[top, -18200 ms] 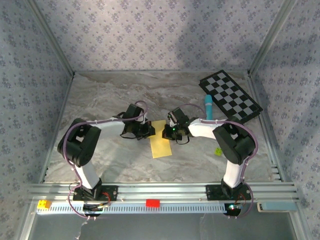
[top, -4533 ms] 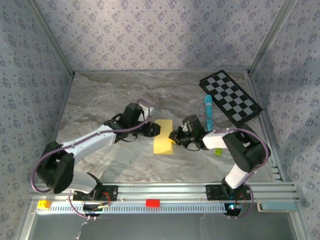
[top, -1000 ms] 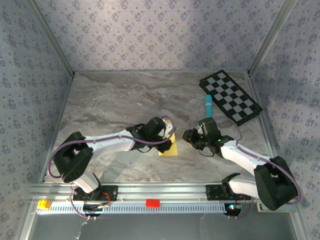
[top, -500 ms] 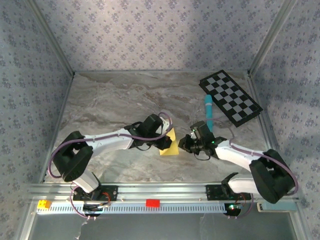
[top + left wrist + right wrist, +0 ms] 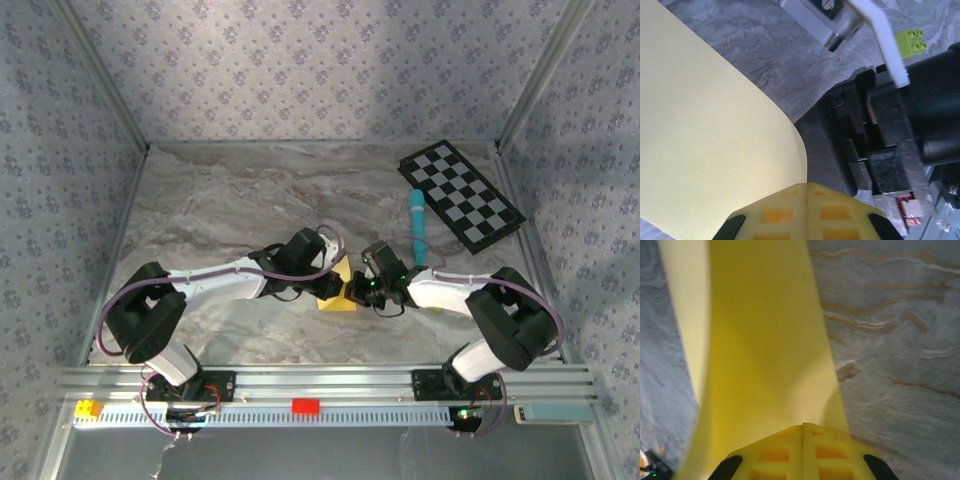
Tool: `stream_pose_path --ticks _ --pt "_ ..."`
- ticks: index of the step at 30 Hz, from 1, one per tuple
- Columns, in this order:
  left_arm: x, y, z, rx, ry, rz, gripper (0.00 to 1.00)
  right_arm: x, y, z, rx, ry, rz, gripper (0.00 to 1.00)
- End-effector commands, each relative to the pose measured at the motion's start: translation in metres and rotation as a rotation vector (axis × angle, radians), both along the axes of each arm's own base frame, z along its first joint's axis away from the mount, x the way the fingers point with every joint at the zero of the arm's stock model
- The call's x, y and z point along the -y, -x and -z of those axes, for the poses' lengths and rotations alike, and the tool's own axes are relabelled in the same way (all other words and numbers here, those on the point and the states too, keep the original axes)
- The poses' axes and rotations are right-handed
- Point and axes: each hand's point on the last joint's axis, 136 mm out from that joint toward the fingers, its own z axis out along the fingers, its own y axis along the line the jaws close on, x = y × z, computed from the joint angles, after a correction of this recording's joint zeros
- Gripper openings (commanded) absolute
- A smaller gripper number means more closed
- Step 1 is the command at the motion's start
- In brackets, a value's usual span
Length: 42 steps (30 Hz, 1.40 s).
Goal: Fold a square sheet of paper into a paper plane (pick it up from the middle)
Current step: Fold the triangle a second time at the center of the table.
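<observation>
The yellow sheet of paper [image 5: 339,291] is folded and partly lifted off the marble table between the two grippers. My left gripper [image 5: 330,284] is shut on its left side. In the left wrist view the pale paper [image 5: 710,130] curves into the closed yellow fingertips [image 5: 785,212] of the left gripper [image 5: 806,189], with the black right gripper body [image 5: 890,150] just beyond. My right gripper [image 5: 354,291] is shut on the paper's right edge. In the right wrist view the paper [image 5: 760,340] runs away from the right gripper [image 5: 803,429], whose fingers are pressed together.
A light-blue marker [image 5: 416,226] lies just behind the right arm, and a checkered board [image 5: 462,193] sits at the back right. A lime brick [image 5: 911,40] rests on the table past the right gripper. Red [image 5: 305,405] and yellow [image 5: 88,408] blocks sit on the front rail.
My right gripper has moved and is shut on the paper's right edge. The left gripper has moved up and to the right, still holding the lifted paper.
</observation>
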Motion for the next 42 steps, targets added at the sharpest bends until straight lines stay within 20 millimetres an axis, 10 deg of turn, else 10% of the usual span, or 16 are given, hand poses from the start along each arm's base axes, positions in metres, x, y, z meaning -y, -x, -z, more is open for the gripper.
stream_pose_path --ticks 1,42 --pt "-0.005 -0.001 0.010 -0.019 -0.025 -0.017 0.00 0.012 0.005 0.014 -0.024 0.081 0.001 0.05" --pt "-0.039 -0.042 0.058 0.067 -0.231 -0.124 0.00 0.033 0.008 0.018 -0.051 0.150 -0.003 0.05"
